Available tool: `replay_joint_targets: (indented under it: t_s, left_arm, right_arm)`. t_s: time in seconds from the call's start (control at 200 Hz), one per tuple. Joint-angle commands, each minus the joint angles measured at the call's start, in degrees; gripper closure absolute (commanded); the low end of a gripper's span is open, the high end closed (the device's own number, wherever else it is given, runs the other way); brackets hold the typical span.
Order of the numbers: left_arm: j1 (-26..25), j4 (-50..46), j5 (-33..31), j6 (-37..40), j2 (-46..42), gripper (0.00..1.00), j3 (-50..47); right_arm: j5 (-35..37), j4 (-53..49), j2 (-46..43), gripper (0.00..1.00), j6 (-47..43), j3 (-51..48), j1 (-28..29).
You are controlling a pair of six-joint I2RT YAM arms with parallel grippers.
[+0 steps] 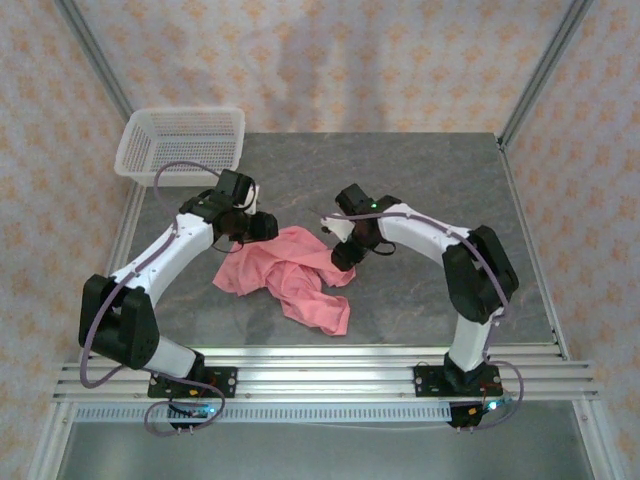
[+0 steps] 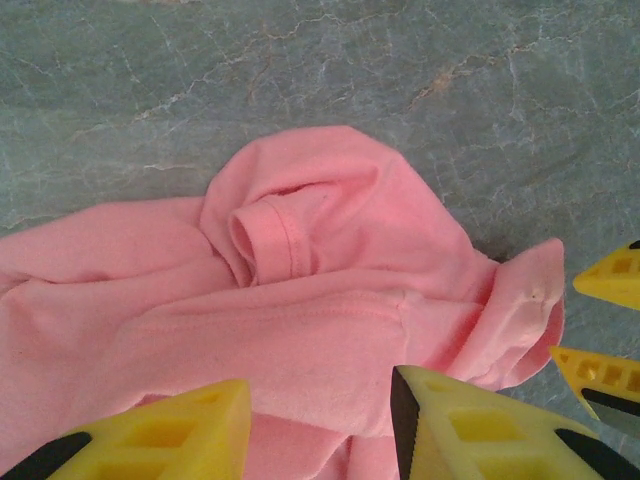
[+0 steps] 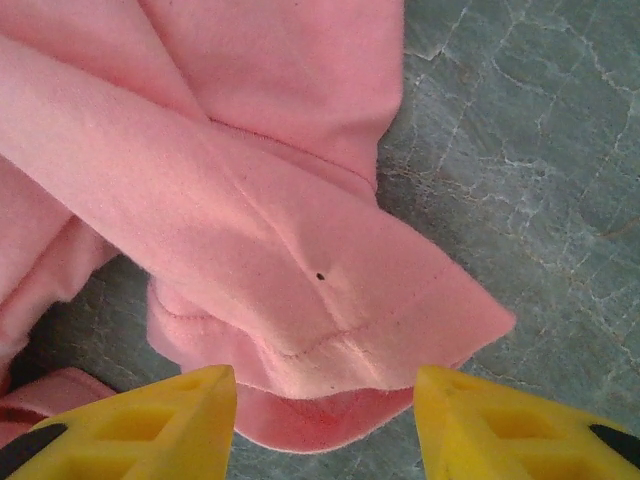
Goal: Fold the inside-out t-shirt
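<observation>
- Right now the crumpled salmon-pink soft cotton t-shirt (image 1: 290,280) lies in a heap about midway across the grey marbled table (image 1: 430,200), between my two arms.
- Its longer run slants from the far side, beside the left gripper (image 1: 260,226), down toward the near edge and a little to the right.
- That left gripper hovers over the cloth with its yellow fingers (image 2: 160,440) standing apart, pinching nothing that I can see. A hemmed sleeve opening (image 2: 265,240) lies just ahead of them.
- My right gripper (image 3: 325,425) is spread too. A stitched, doubled edge of the shirt lies in the gap between its fingers, and I see neither one pressing on it.
- I judge the right arm to be the nearer one to a usable edge. The bulk of the shirt lies to its left, so the coming move turns on closing there and drawing outward.
</observation>
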Motion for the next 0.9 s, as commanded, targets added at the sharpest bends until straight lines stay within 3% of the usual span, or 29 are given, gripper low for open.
replay_joint_targets:
  t_s: [0.0, 0.355, 0.425, 0.766, 0.896]
  left_arm:
    - [-0.6, -1.5, 0.4, 0.6, -0.6, 0.58, 0.4]
    - [-1.1, -0.7, 0.2, -0.3, 0.2, 0.58, 0.3]
    - [-1.2, -0.6, 0.2, -0.4, 0.4, 0.58, 0.4]
    - [-1.6, -0.6, 0.1, -0.4, 0.4, 0.58, 0.3]
    - [-1.7, -0.3, 0.0, -0.7, -0.1, 0.58, -0.5]
  right_arm:
    - [1.9, -3.0, 1.5, 0.48, -2.5, 2.4, 0.0]
    - [3.2, -3.0, 6.0, 0.49, -4.2, 4.8, 0.1]
    - [3.2, -3.3, 6.7, 0.54, -4.0, 5.4, 0.1]
    - [1.8, -2.3, 5.0, 0.98, -3.2, 3.8, 0.1]
    - [1.0, -1.3, 3.5, 1.0, -2.5, 3.2, 0.0]
